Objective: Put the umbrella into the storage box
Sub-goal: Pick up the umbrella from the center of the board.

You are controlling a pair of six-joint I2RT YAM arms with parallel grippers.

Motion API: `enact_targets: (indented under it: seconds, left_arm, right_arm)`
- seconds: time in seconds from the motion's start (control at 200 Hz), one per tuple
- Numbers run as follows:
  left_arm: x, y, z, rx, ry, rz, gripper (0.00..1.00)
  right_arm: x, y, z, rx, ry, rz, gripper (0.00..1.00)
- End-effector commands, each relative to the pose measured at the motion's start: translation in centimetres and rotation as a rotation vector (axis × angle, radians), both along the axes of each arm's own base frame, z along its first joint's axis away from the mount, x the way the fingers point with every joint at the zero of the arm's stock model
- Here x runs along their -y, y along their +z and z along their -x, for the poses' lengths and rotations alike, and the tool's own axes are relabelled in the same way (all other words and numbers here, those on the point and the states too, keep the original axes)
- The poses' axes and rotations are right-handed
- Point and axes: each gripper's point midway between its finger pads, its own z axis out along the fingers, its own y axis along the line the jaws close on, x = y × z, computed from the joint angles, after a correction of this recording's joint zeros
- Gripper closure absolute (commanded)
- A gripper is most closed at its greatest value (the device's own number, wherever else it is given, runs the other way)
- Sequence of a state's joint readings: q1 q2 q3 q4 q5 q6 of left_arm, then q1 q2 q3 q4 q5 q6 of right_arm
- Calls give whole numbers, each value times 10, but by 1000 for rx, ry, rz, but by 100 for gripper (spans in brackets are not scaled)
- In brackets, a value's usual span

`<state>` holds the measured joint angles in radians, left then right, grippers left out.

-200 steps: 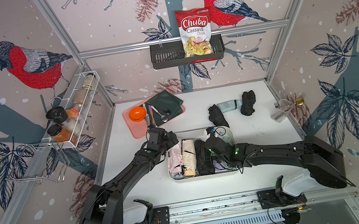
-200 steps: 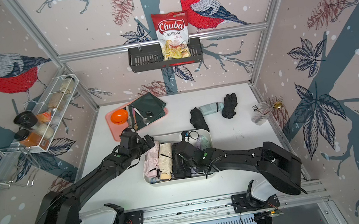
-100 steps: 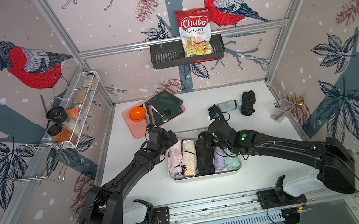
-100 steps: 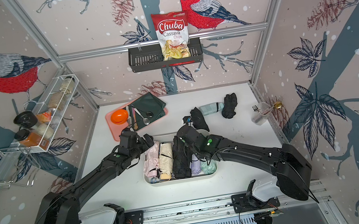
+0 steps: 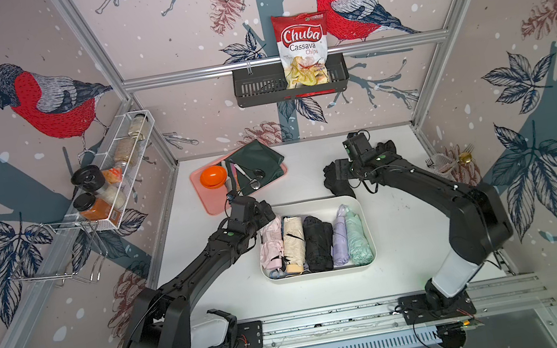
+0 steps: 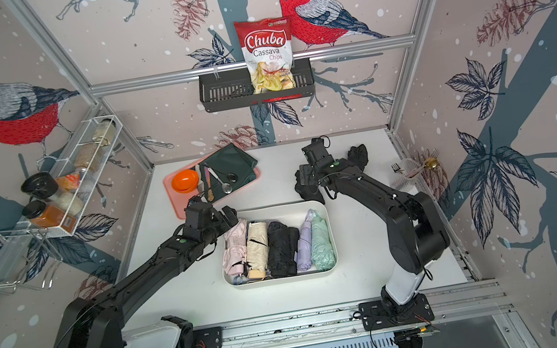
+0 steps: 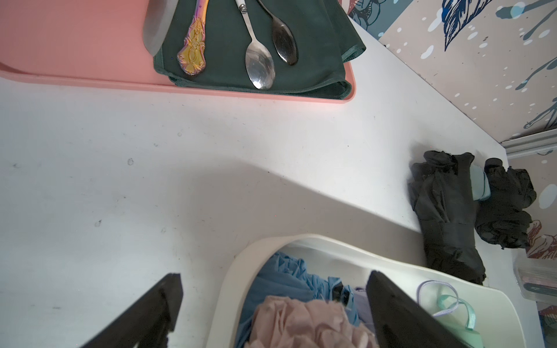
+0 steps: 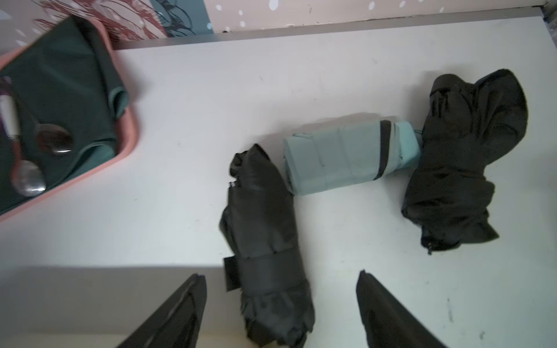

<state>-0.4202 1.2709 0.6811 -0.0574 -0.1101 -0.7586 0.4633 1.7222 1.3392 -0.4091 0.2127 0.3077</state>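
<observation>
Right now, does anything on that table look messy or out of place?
Yes. Behind the storage box, three folded umbrellas lie loose on the table at odd angles: a strapped black umbrella, a teal umbrella, and a rumpled black umbrella. The umbrellas inside the box sit in a neat row.

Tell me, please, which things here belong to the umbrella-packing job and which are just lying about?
Job: storage box; umbrellas inside; outside it, strapped black umbrella, teal umbrella, loose black umbrella.
Lying about: pink tray; orange bowl; spoons; chips bag; spice rack.
</observation>
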Motion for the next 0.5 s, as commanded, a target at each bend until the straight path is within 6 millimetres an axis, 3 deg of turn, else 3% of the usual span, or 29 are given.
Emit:
enact_targets:
  seconds: [0.0,0.245,0.49]
  left_arm:
    - [-3,10,-6,43,17,-7,1]
    - [-3,10,-7,43,20,-6,1]
    - [-3,7,-8,34,23,-9,1]
  right_arm:
    - [-7,-25,-4,-94,141,27,17]
    - [-17,-58,-23,-161,231,41,11]
    - [-20,-82,-40,-211,239,77,14]
